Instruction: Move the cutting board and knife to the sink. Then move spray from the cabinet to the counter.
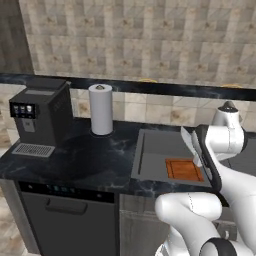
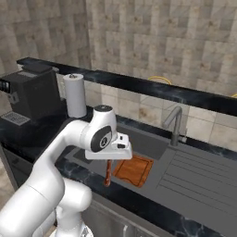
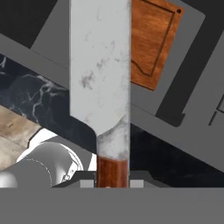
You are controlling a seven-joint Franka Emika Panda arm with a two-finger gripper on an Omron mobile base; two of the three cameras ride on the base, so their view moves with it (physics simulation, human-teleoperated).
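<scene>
Now end effector [image 3: 113,183] grips knife [image 3: 100,78] over sink [image 2: 152,143] w/ cutting board [image 2: 134,169]

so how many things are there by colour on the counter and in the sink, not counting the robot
reddish-brown wood: 2, cutting board and the handle of the knife
white: 1, paper towel roll
black: 1, coffee machine
total: 4
</scene>
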